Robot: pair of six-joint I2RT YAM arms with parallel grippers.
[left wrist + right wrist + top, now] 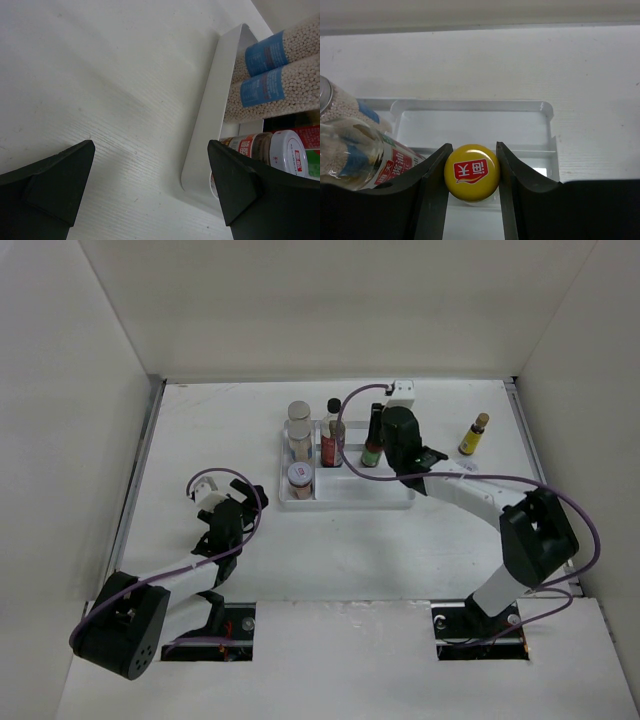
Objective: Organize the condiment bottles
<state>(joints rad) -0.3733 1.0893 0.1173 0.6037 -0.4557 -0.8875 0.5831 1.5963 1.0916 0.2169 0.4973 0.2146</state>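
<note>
My right gripper [472, 148] is shut on the yellow cap of a small bottle [472, 172], which stands upright over a compartment of the white divided tray [470, 106]. In the top view the gripper [400, 445] hides that bottle's cap. A brown-capped bottle [474, 434] stands on the table right of the tray [350, 502]. In the tray are two silver-lidded jars [300, 424], a jar with a red-white lid [300, 478] and a black-capped dark bottle [333, 412]. My left gripper [225, 510] [151, 145] hangs open and holds nothing, left of the tray's corner [205, 130].
Pale walls close in the table on the left, back and right. A small white box [402, 392] sits on my right arm. In the left wrist view the bead-filled jars [280, 85] and the red-white lidded jar [289, 152] lie just past the tray wall.
</note>
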